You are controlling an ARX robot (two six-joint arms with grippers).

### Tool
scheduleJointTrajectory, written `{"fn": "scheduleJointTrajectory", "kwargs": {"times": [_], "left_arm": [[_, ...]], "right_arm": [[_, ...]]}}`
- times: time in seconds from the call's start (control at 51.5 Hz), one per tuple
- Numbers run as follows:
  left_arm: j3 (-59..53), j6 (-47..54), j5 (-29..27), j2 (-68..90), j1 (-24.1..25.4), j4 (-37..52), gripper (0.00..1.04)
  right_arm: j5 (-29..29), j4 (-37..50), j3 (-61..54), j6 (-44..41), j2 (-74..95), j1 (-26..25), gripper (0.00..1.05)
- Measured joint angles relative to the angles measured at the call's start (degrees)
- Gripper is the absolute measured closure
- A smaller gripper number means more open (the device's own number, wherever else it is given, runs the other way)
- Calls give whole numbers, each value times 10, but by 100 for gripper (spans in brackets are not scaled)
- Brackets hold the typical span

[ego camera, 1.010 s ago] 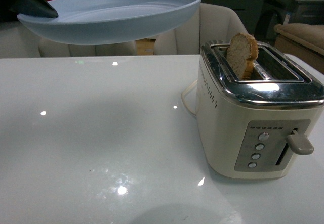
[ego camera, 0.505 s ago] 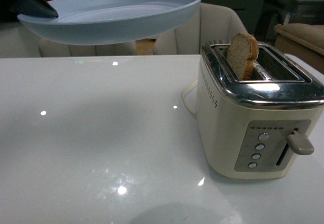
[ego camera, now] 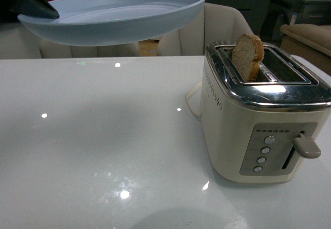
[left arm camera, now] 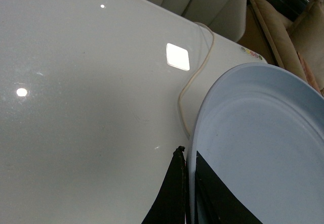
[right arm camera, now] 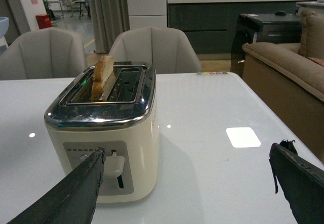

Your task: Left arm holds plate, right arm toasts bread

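Left wrist view: left hand (left arm camera: 188, 159) clamps plate (left arm camera: 263, 133) at its rim.

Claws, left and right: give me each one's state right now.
Left claw: shut on the rim of the plate, holding it above the table.
Right claw: open, holding nothing, facing the toaster.

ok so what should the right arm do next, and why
Probably lower one finger of the open right gripper onto the lever and press it down. The bread stands high out of the toaster slot, with the lever near the top of its track, so toasting does not look started.
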Motion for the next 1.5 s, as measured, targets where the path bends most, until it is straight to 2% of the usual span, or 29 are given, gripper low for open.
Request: {"fn": "scheduleJointTrajectory", "kwargs": {"times": [0.214, 0.35, 0.544, 0.738, 1.068, 1.495], "left_arm": [[0, 0, 0, 0, 0, 0, 102], [0, 86, -70, -4, -3, 18, 102], [0, 151, -62, -7, 17, 15, 102], [3, 146, -46, 8, 55, 31, 102], [16, 146, -94, 147, 133, 85, 102], [10, 130, -100, 273, 140, 134, 102]], "right_arm": [[0, 0, 0, 0, 0, 0, 6], [0, 0, 0, 0, 0, 0, 6], [0, 0, 0, 0, 0, 0, 6], [0, 0, 0, 0, 0, 0, 6], [0, 0, 0, 0, 0, 0, 6], [0, 0, 0, 0, 0, 0, 6]]}}
